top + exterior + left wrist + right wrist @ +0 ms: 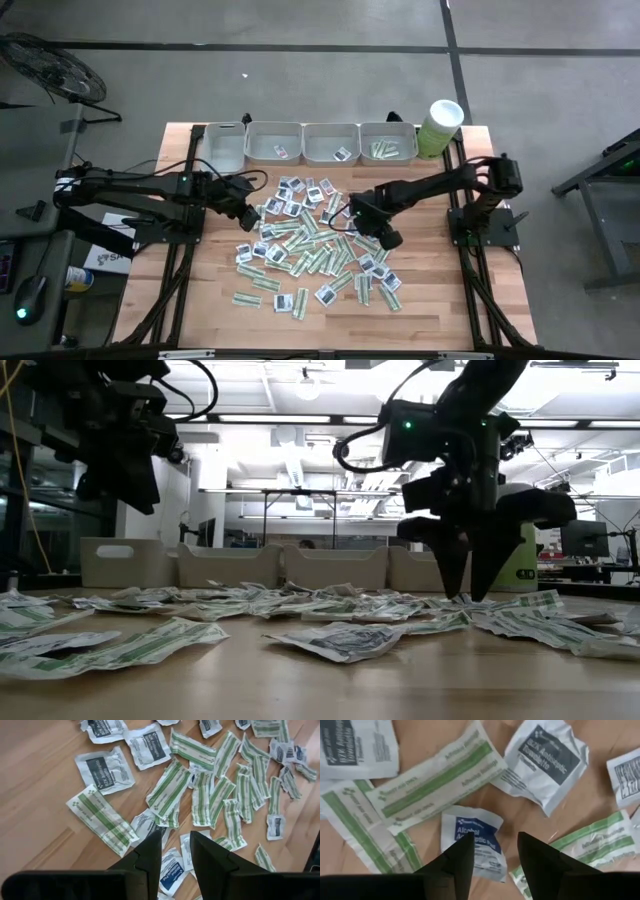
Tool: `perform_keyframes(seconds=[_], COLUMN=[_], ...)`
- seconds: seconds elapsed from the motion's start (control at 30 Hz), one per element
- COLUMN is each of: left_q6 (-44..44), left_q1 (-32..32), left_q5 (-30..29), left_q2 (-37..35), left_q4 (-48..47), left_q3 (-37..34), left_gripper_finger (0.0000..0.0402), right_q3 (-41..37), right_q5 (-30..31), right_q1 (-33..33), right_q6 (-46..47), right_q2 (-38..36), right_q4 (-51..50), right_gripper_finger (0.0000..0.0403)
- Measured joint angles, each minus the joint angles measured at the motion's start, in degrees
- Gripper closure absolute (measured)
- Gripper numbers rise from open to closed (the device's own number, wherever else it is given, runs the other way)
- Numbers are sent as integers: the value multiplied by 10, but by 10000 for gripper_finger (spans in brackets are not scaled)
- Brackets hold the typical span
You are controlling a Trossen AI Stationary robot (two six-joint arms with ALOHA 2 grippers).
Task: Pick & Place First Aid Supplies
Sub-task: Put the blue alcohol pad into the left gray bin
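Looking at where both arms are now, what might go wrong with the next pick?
1. The right end effector hangs open over a blue alcohol pad sachet that a green-striped strip overlaps, so it may lift both.
2. The left end effector is open above overlapping sachets, so it may pinch several.
3. Flat sachets on the table could slip out.

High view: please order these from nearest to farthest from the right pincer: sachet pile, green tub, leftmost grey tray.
1. Sachet pile, directly under the right pincer.
2. Green tub, at the table's far right corner.
3. Leftmost grey tray, far left of the tray row.
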Motion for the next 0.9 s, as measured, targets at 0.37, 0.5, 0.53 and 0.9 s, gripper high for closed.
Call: perform_keyframes(seconds=[0.37, 0.5, 0.53, 0.9], left_q6=[-5, -11, -11, -11], left_q1=[0, 0, 0, 0], left_q5=[0, 0, 0, 3], left_q2=[0, 0, 0, 0], left_q4=[1, 1, 1, 20], left_q3=[0, 0, 0, 0], left_gripper_finger=[300, 300, 300, 300], right_q3=[0, 0, 0, 9], right_q5=[13, 15, 15, 17], right_q1=[0, -2, -2, -2], right_q6=[7, 9, 11, 76], right_q2=[10, 10, 10, -4], right_q4=[-14, -20, -21, -49], right_gripper_finger=[299, 331, 340, 397])
